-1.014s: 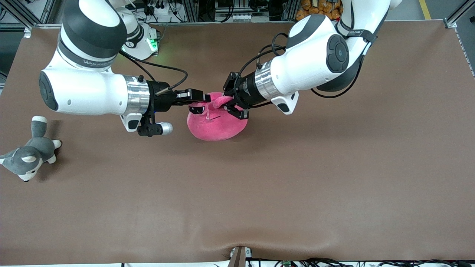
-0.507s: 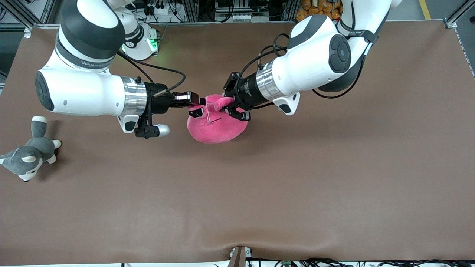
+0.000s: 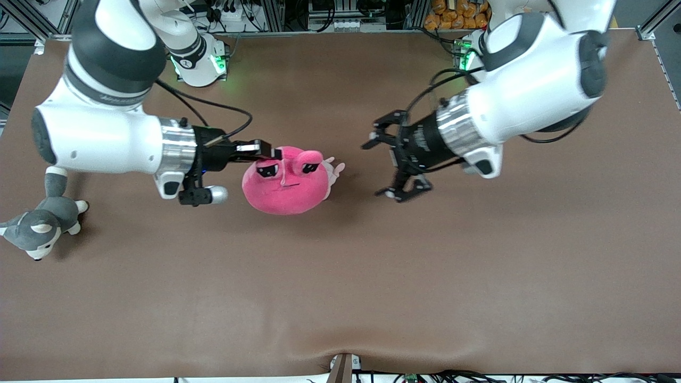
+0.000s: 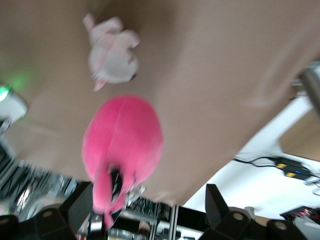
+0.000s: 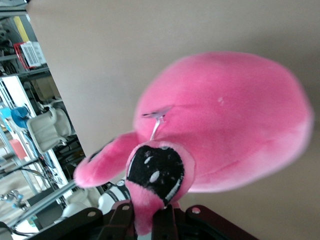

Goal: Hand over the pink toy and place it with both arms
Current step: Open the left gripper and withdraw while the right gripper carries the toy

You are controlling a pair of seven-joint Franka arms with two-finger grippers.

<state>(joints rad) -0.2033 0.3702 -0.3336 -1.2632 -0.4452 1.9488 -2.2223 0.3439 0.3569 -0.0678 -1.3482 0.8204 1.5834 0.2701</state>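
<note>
I see the grey husky [image 3: 40, 226] nearest the camera, at the right arm's end. My right gripper [image 3: 272, 153] is clenched on the pink toy [image 3: 285, 182], held over mid-table. My left gripper [image 3: 384, 169] hangs spread wide, released, gripping nothing.

Pink toy [image 3: 284, 183] mid-table; small plush [image 3: 334, 169] just beside; husky [image 3: 40, 223] toward right arm's end.
</note>
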